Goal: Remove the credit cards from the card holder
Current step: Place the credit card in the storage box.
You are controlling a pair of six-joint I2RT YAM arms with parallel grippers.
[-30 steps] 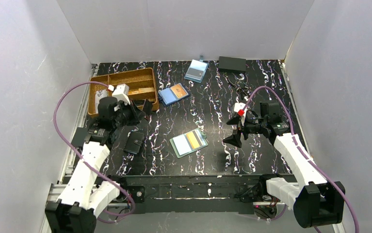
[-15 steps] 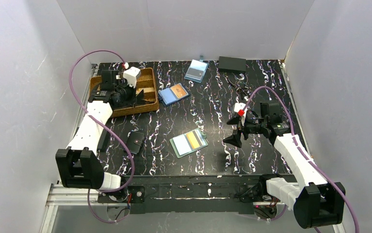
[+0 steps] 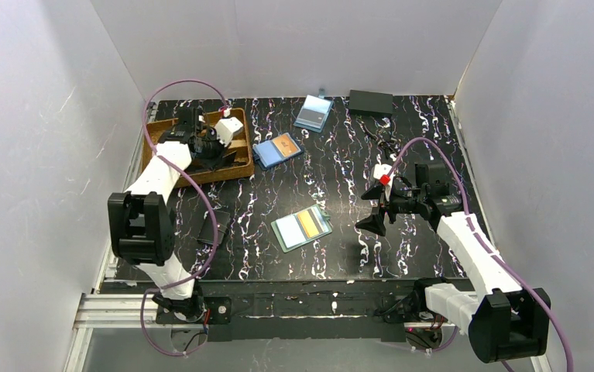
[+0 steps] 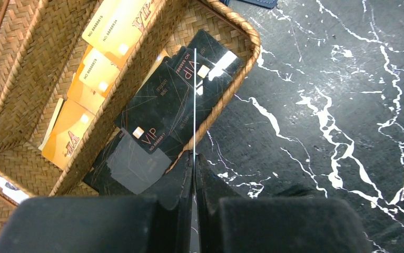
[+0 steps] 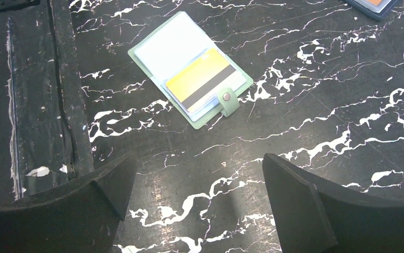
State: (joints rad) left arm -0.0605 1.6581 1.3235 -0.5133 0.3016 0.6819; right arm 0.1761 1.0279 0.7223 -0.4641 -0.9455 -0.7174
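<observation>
Your left gripper [image 4: 195, 158] swung out to basket [image 4: 244, 34], pinches card [image 4: 194, 105] edge-on above it. Holder [image 3: 301, 228] lies open, well right of basket, long side slanted. Your right gripper [image 5: 197, 168], spread wide, empty, hangs farther right: nearer arm, holder to its left.

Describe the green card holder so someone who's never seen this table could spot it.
On the black white-veined table, look at the middle near the front edge. The flat teal-green rectangular card holder lies open there, showing a yellow card with a dark stripe. The bright blue holder and pale blue holder lie farther back.
</observation>
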